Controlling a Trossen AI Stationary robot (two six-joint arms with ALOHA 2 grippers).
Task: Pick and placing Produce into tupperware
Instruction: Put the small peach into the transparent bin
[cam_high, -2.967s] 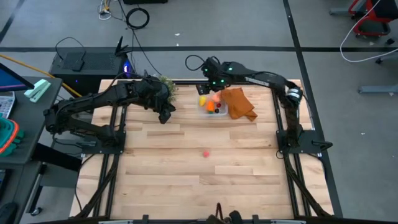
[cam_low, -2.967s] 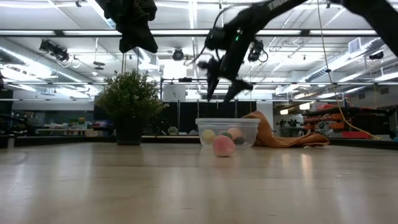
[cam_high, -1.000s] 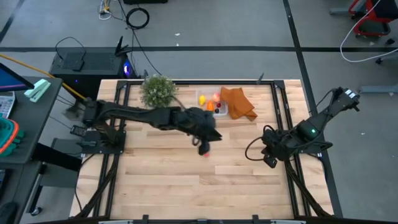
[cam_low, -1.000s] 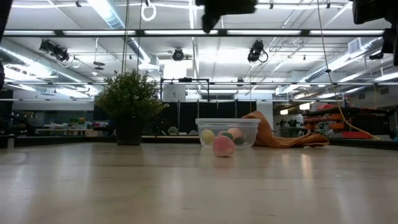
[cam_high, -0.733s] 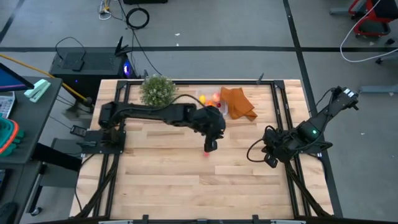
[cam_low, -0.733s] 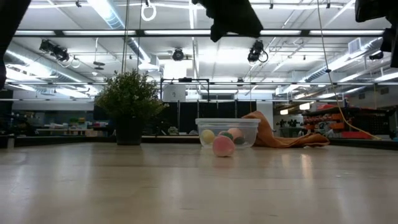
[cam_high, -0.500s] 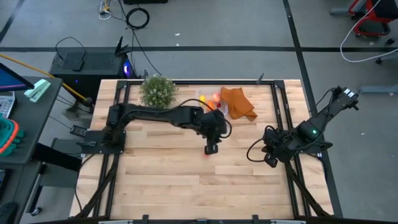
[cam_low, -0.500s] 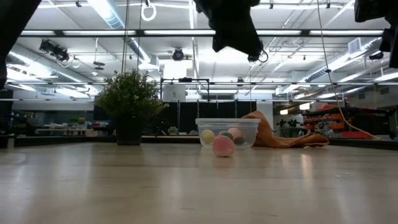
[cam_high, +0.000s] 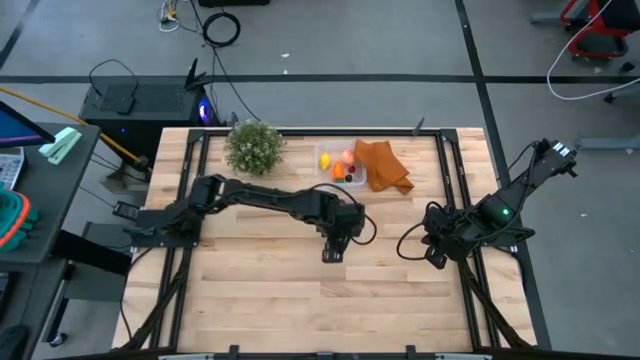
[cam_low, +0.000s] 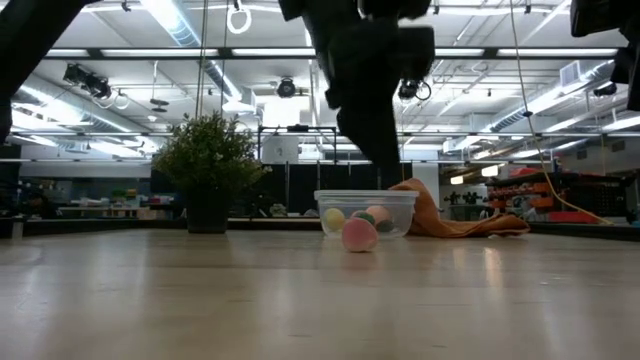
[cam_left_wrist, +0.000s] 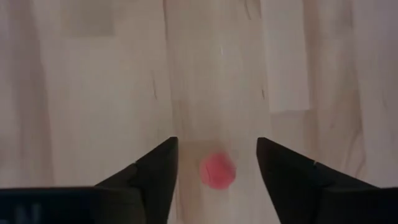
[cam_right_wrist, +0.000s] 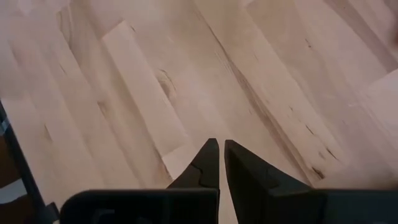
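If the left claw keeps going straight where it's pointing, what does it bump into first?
Probably the pink-red fruit lying on the table. The left gripper points down at it with open fingers either side, not touching yet. How far above it sits is unclear.

Your left arm now reaches much farther across the table: three seconds ago it was folded back by the plant, and it now stretches out to the middle. The left gripper (cam_high: 333, 252) now sits directly over the pink-red fruit (cam_left_wrist: 217, 171), which the high view no longer shows because the gripper covers it. Its fingers (cam_left_wrist: 158, 169) are now spread wide, with the fruit on the wood between them, untouched. In the low view the gripper hangs lower than half a second ago. Your right arm has left the tupperware (cam_high: 340, 166) and now sits folded at the table's right edge, right gripper (cam_right_wrist: 217, 163) shut.
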